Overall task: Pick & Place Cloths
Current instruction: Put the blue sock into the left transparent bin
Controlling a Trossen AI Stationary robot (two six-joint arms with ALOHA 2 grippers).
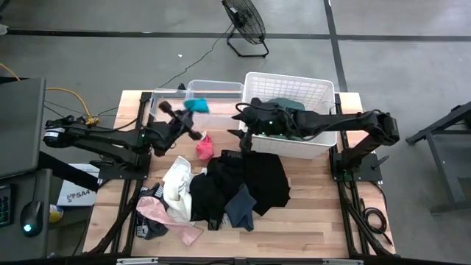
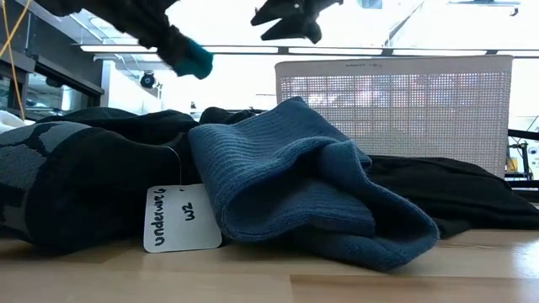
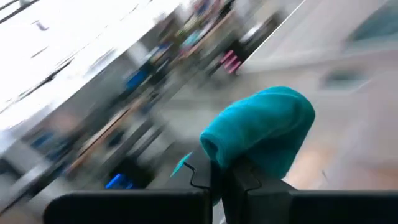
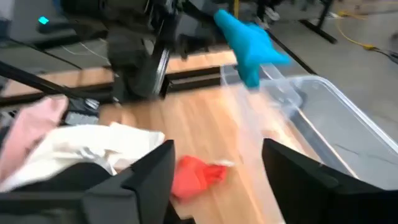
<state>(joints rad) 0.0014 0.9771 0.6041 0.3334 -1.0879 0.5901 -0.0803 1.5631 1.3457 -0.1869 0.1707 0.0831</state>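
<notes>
My left gripper (image 1: pixel 188 112) is shut on a small teal cloth (image 1: pixel 196 105), raised above the near edge of a clear plastic bin (image 1: pixel 215 94). The low view shows this teal cloth (image 2: pixel 194 59) high above the table. My right gripper (image 1: pixel 245 141) hangs open over the table in front of the white basket (image 1: pixel 324 88). A red-pink cloth (image 4: pixel 196 176) lies on the wood below and ahead of its fingers. Black (image 1: pixel 246 180), white (image 1: pixel 176 184), navy (image 1: pixel 240 206) and pink (image 1: pixel 156 212) cloths lie heaped on the table. My left gripper pinches the teal cloth between its two fingers (image 3: pixel 231 186), at the cloth's lower bunched part (image 3: pixel 249 163). The cloth is lifted clear of everything. The rest of it bulges out past the fingertips as a rounded lump (image 3: pixel 267 124).
A teal-green cloth (image 1: pixel 283 104) lies inside the white basket. In the low view a navy knit cloth (image 2: pixel 295 185) and a black garment with a white tag (image 2: pixel 179 219) fill the foreground. Bare wood shows along the table's near edge (image 1: pixel 309 232).
</notes>
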